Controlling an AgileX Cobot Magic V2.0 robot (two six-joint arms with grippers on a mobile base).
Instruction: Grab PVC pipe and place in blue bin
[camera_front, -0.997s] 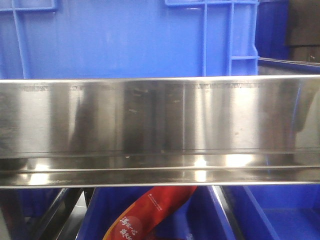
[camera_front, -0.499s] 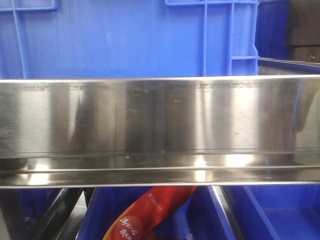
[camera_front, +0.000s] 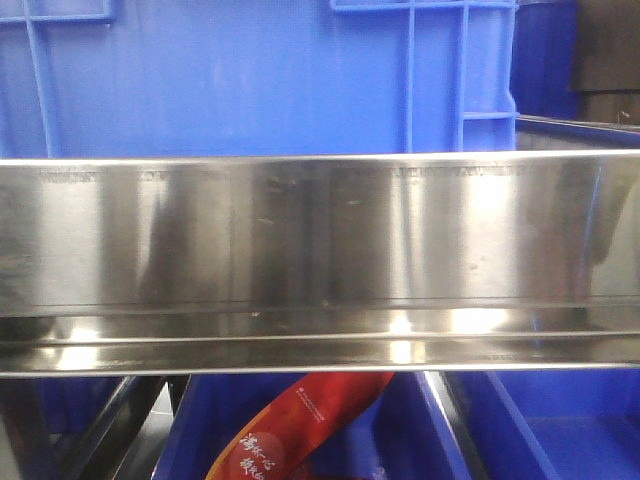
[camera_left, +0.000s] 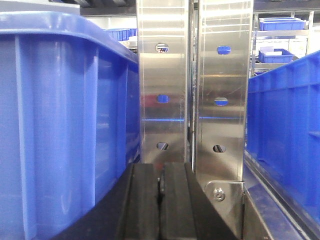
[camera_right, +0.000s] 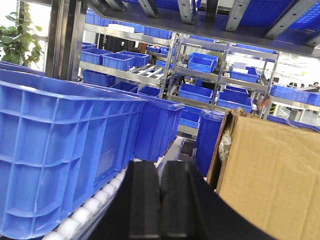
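The PVC pipe is out of view in every frame. A large blue bin (camera_front: 250, 75) fills the top of the front view behind a steel rail. In the left wrist view my left gripper (camera_left: 160, 172) is shut with nothing between its black fingers, and it sits between a blue bin wall (camera_left: 60, 125) on the left and another blue bin (camera_left: 285, 130) on the right. In the right wrist view my right gripper (camera_right: 161, 167) is also shut and holds nothing, with a big blue bin (camera_right: 65, 150) to its left.
A polished steel rail (camera_front: 320, 260) crosses the front view. Below it are lower blue bins (camera_front: 560, 425) and a red packet (camera_front: 300, 425). Two perforated steel uprights (camera_left: 192, 85) stand just ahead of the left gripper. White rollers (camera_right: 95, 205) and a cardboard box (camera_right: 270, 175) flank the right gripper.
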